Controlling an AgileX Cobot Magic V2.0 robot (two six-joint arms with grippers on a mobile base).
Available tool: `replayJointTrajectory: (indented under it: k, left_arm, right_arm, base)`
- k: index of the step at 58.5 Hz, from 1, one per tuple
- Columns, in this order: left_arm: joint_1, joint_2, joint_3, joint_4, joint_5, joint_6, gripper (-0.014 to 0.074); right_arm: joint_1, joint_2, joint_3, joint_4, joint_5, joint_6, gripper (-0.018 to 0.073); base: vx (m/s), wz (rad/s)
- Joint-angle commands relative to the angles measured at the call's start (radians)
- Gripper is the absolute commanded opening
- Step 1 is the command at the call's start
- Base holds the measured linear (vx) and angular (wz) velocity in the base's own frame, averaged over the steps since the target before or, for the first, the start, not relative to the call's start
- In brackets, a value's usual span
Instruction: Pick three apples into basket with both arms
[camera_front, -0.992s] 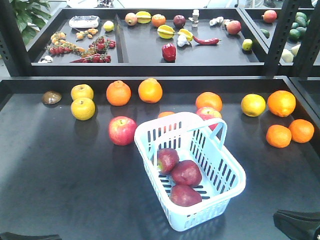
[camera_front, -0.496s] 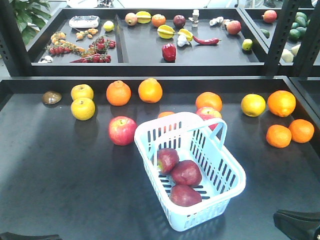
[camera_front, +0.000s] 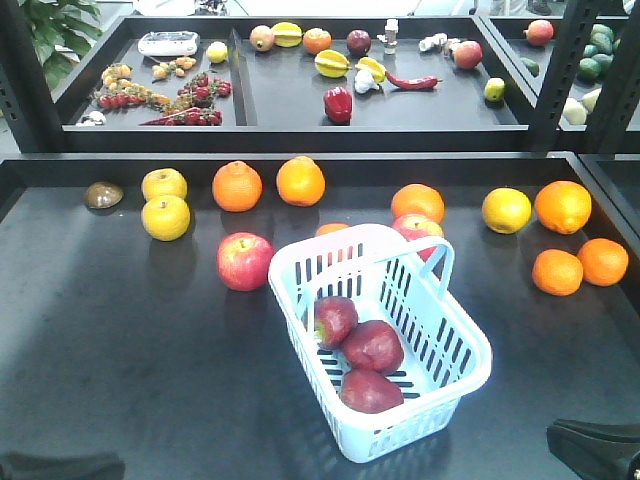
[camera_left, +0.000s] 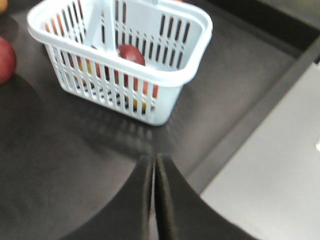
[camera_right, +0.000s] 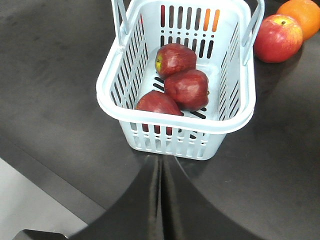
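The pale blue basket (camera_front: 468, 372) stands on the dark table, slightly right of centre. Three dark red apples (camera_front: 335, 320) (camera_front: 373, 346) (camera_front: 370, 391) lie in it in a row. The right wrist view shows all three apples (camera_right: 175, 59) (camera_right: 187, 89) (camera_right: 155, 104) inside the basket (camera_right: 170, 141). My right gripper (camera_right: 161, 159) is shut and empty, just short of the basket's near wall. In the left wrist view my left gripper (camera_left: 153, 157) is shut and empty, further back from the basket (camera_left: 165, 76), where one apple (camera_left: 131, 54) shows. The arms (camera_front: 60, 467) (camera_front: 595, 445) show only at the bottom corners.
A pinkish-red apple (camera_front: 244, 261) lies left of the basket and another (camera_front: 418, 230) behind it. Oranges (camera_front: 301, 181) and yellow fruit (camera_front: 165, 217) line the back of the table. Raised shelf trays (camera_front: 340, 135) hold more produce. The table's front lip (camera_left: 250, 120) runs near both grippers.
The left arm's dark shape at the bottom left corner has grown larger in the front view. The basket and apples have not moved.
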Motion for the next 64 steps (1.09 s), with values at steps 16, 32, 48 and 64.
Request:
replayJointTrajectory:
  k: [16,32,48,64]
  left_arm:
    - [-0.003,-0.059,0.190,0.104,-0.347,-0.222,-0.0006]
    - [-0.003,-0.213,0.355,0.301,-0.437,-0.464,-0.0006]
    - [0.040,-0.308,0.358,0.387,-0.410,-0.477,-0.0006]
    - [0.310,-0.448,0.358,0.460,-0.407,-0.477,-0.0006]
  right_arm:
    - [-0.003,0.003,-0.027,0.018,-0.061,0.000,-0.0006]
    - [-0.003,0.003,-0.027,0.018,-0.060,0.000,-0.0006]
    - [-0.003,0.003,-0.027,0.018,-0.060,0.000,-0.0006]
    - [-0.003,0.003,-0.027,0.018,-0.061,-0.003,-0.0006]
  base:
    - [0.00,0.00]
    - [0.00,0.00]
    - [0.00,0.00]
    - [0.00,0.00]
